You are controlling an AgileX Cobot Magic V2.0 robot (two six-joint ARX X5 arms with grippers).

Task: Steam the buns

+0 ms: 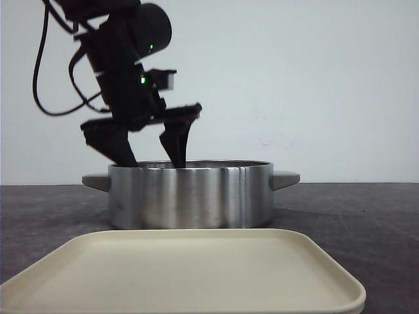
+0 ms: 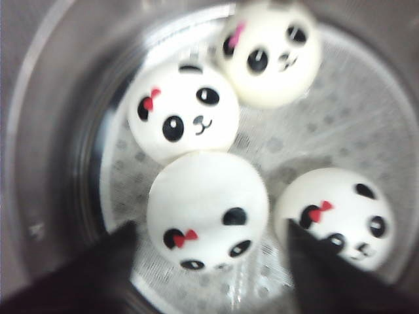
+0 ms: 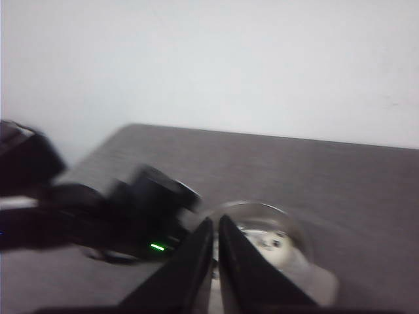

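Nearest, a beige tray [image 1: 183,271] is sitting bare before the pot [image 1: 190,196]. Four buns [image 2: 208,219] are resting on the pot's perforated base, so loading looks done; covering and heating seemingly remain. Left gripper [image 2: 209,261] is hanging spread over one bun; right gripper [image 3: 216,258] is showing fingers pressed together.
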